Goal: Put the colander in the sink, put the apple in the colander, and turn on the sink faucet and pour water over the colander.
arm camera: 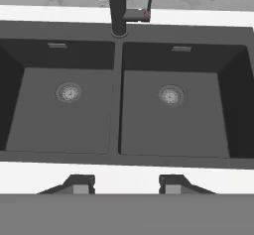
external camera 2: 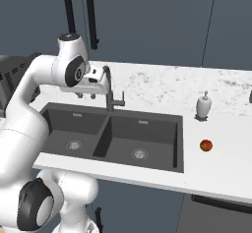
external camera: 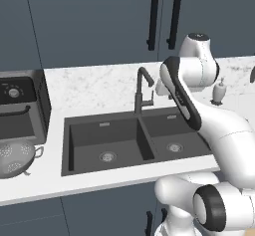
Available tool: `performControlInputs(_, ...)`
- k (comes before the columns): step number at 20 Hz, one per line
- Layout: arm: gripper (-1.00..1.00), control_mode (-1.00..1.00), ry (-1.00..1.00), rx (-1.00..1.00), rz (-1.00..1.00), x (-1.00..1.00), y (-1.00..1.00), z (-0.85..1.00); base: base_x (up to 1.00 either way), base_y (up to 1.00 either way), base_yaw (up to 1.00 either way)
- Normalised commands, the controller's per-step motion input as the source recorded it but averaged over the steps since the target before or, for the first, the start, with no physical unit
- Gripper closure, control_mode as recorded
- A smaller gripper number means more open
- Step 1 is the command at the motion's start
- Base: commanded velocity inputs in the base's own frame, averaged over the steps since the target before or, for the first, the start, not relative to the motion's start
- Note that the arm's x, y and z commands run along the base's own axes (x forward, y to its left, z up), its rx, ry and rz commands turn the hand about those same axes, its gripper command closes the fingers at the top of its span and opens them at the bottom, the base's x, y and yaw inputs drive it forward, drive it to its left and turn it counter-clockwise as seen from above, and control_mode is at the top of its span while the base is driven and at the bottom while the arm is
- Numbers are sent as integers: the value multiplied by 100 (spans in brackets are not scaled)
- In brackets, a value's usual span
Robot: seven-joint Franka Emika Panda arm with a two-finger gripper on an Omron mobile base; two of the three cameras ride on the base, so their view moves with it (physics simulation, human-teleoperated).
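Note:
The dark double-basin sink point(external camera: 89, 140) point(external camera 2: 157, 138) point(arm camera: 198, 130) is set in the white counter, both basins bare. Behind the divider stands the sink faucet point(external camera: 143, 88) point(external camera 2: 109, 90) point(arm camera: 119, 11), its lever off to one side. The perforated colander point(external camera: 12, 158) rests on the counter left of the sink. A small red apple point(external camera 2: 206, 145) lies on the counter right of the sink. My gripper point(external camera 2: 86, 96) point(arm camera: 125, 184) hovers above the sink, in front of the faucet, pointing down, open with nothing between its fingertips.
A dark toaster oven point(external camera: 20, 105) sits on the counter behind the colander. A white soap dispenser point(external camera: 219, 91) point(external camera 2: 203, 105) stands at the back, right of the sink. Dark cabinets with black handles point(external camera: 163, 16) hang above the counter.

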Motion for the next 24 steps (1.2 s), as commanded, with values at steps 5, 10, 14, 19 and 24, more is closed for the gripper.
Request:
performControlInputs(5, -100, -100, 1, -4, -2, 0, 27, -18, 0, 0, 0)
performControlInputs(10, -100, -100, 0, -1, -2, -10, 100, -24, 0, 0, 0)
performControlInputs(14, -100, -100, 0, 3, 0, -24, 100, -17, 0, 0, 0)
performControlInputs(19, -100, -100, 0, 7, 0, -21, 98, -22, 0, 0, 0)
performControlInputs(24, -100, -100, 1, 4, 0, -2, 82, -2, 0, 0, 0)
